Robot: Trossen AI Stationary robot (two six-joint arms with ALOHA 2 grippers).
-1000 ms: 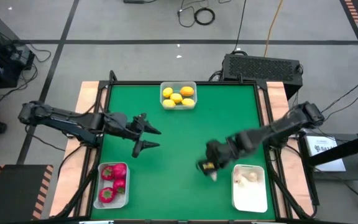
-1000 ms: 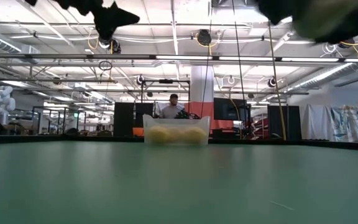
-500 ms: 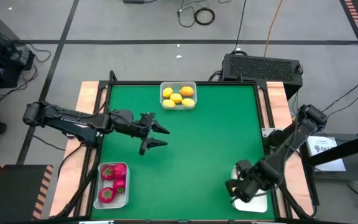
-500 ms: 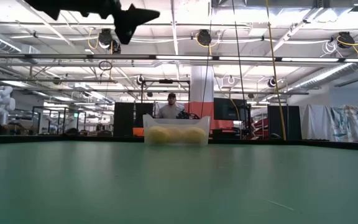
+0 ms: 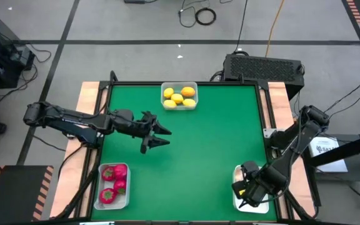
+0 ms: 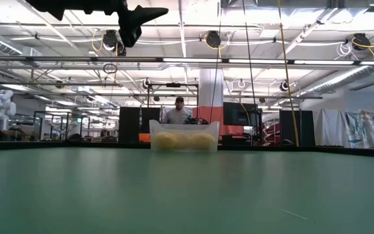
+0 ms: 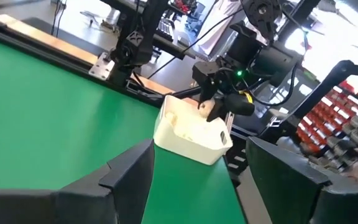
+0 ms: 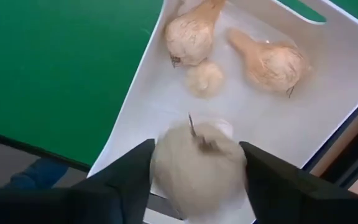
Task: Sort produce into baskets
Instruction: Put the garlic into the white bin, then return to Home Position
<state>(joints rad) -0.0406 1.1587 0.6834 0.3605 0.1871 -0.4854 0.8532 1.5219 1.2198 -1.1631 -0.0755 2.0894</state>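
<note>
Your right pincer [image 8: 197,165] is pinching a whitish garlic bulb [image 8: 197,158] between its two dark fingers, and in the right wrist view it hangs directly over the near end of the garlic basket [image 8: 135,106], where three more whitish pieces already lie further in. In the high view that same right pincer [image 5: 250,187] sits at the lower right of the frame, over the lower part of the garlic basket [image 5: 237,170], with the arm folded back in a sharp bend toward the desk's right edge. To finish this placement well, I'd judge you should let go only while the piece is wholly inside the rim, since the piece looks close to the basket's near edge; nudge a little toward the middle, come down low, then spread the fingers gently so the round piece does not roll or bounce out. Lift straight up afterward so the fingers do not catch the basket wall. Further up the frame, your left pincer [image 5: 158,134] hovers over the green desk [image 5: 211,137] at left of centre, fingers spread wide and holding nothing, the arm stretched nearly level from the left edge; the left wrist view looks between its open fingers toward the garlic basket. The red pieces [image 5: 111,181] fill the basket at lower left, and the yellow and orange pieces [image 5: 179,97] rest in the lemon basket [image 5: 164,103] at the top centre. No loose produce shows on the desk, so this looks like the last piece.
</note>
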